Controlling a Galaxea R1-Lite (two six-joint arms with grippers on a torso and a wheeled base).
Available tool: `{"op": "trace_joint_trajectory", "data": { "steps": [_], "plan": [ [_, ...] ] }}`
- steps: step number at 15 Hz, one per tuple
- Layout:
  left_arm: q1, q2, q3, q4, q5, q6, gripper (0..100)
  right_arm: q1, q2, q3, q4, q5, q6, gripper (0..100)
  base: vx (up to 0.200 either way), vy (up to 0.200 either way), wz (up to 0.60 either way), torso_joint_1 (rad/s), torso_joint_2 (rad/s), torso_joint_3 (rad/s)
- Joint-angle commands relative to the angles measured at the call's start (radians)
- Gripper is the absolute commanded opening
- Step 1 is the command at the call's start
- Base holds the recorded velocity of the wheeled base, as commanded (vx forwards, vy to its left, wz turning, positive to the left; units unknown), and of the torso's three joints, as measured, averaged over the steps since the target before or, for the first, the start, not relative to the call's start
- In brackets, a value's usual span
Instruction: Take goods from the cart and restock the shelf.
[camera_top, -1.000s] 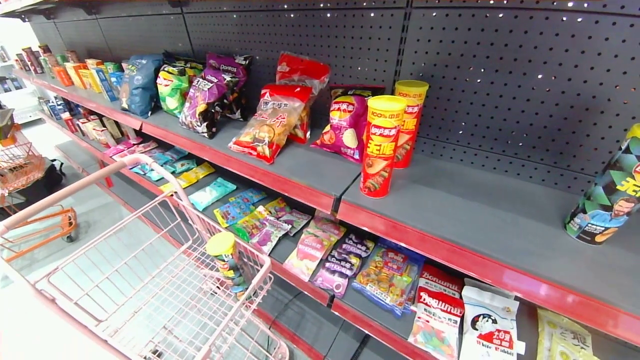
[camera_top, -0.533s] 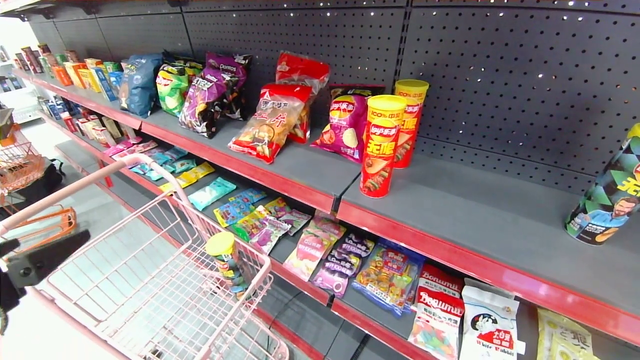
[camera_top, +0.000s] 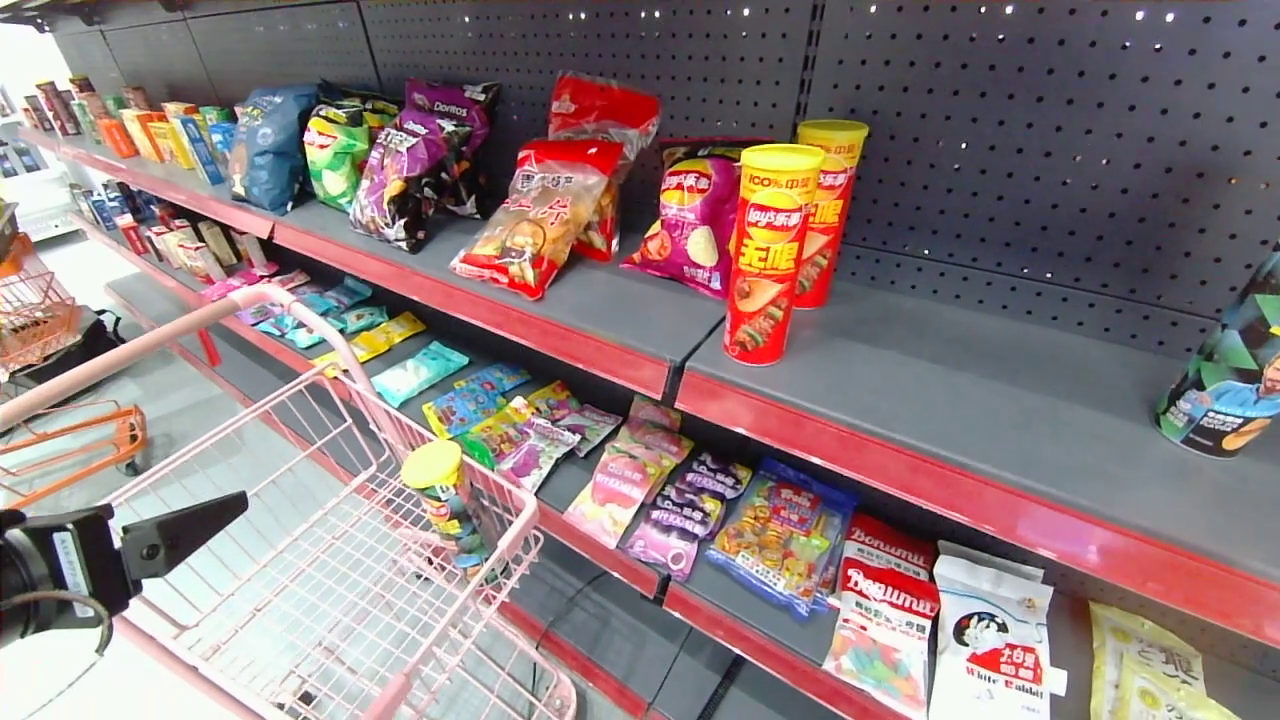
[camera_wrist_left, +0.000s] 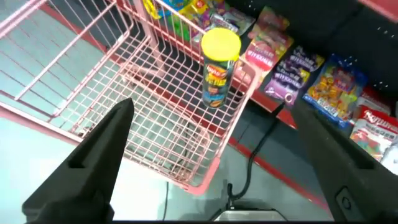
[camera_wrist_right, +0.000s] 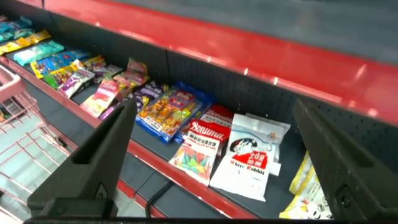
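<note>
The left jaws stand apart above the cart (camera_wrist_left: 163, 124), an upright can (camera_wrist_left: 221, 70) in its far corner. The right jaws, apart, face the lower shelf (camera_wrist_right: 149, 163).

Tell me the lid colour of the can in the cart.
Yellow. The lid shows best in the left wrist view.

The upper shelf (camera_top: 980, 420) lies bare between the two red cans (camera_top: 770, 250) and the dark can (camera_top: 1225, 385) at the far right; that stretch is open from the front and closed at the back by the pegboard (camera_top: 1040, 150). Left of the red cans, bags (camera_top: 540, 235) crowd the shelf. The cart (camera_top: 300, 600) is open on top with wire walls all round, and a lone can (camera_top: 445, 510) stands against the wire in the corner nearest the shelf.
</note>
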Motion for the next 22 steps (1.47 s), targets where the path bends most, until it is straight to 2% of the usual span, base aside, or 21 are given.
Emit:
{"op": "trace_joint_trajectory", "data": {
  "steps": [1,3,6,8,9,10,11,12,13,14,16,18,20,22],
  "plan": [
    [0.000,0.024,0.002,0.000,0.000,0.001,100,0.000,0.001,0.000,0.000,0.000,0.000,100,0.000,0.000,0.00,-0.207,0.52,0.325],
    [0.000,0.069,0.000,-0.016,0.000,0.001,100,0.000,0.001,0.000,0.000,0.000,0.001,100,0.000,0.000,0.00,-0.210,0.55,0.342],
    [0.000,0.207,0.009,-0.129,-0.003,0.004,100,0.000,0.001,0.000,0.000,0.000,0.001,100,0.000,0.000,0.00,-0.168,0.48,0.300],
    [0.000,0.326,0.012,-0.267,-0.006,0.004,100,0.000,0.001,0.000,0.000,0.000,0.001,100,0.000,0.000,0.00,-0.051,0.15,0.090],
    [0.005,0.464,0.009,-0.453,-0.051,0.006,100,0.000,0.001,0.000,0.000,0.000,0.001,100,0.000,0.000,0.00,-0.022,0.07,0.041],
    [0.011,0.558,0.012,-0.583,-0.080,0.018,100,0.000,0.001,0.000,0.000,0.000,0.001,100,0.000,0.000,0.00,0.000,0.00,0.000],
    [0.013,0.632,0.017,-0.666,-0.086,0.055,100,0.000,0.001,0.000,0.000,0.000,-0.002,100,0.000,0.000,0.00,0.000,0.00,0.000],
    [0.013,0.670,0.014,-0.703,-0.089,0.078,100,0.000,0.001,0.000,0.002,0.000,-0.003,100,0.000,0.000,0.00,0.000,0.00,0.000],
    [0.010,0.710,0.018,-0.723,-0.115,0.086,100,0.000,0.001,0.000,0.000,0.000,-0.002,100,0.000,0.000,0.00,0.000,0.00,0.000],
    [0.010,0.731,0.018,-0.726,-0.141,0.089,100,0.000,0.001,0.000,0.000,0.000,-0.002,100,0.000,0.000,0.00,0.000,0.00,0.000],
    [0.010,0.779,0.003,-0.744,-0.155,0.089,100,0.000,0.001,0.000,0.000,0.000,-0.002,100,0.000,0.000,0.00,0.000,0.00,0.000],
    [0.007,0.834,0.005,-0.804,-0.156,0.093,100,0.000,0.001,0.000,0.000,0.000,0.001,100,0.000,0.000,0.00,0.000,0.00,0.000],
    [0.007,0.912,0.008,-0.898,-0.166,0.122,100,0.000,0.001,0.000,0.000,0.000,0.000,100,0.000,0.000,0.00,0.000,0.00,0.000],
    [0.007,0.984,0.005,-0.964,-0.195,0.136,100,0.000,0.001,0.000,0.000,0.000,-0.002,100,0.000,0.000,0.00,0.000,0.00,0.000]
  ]
}}
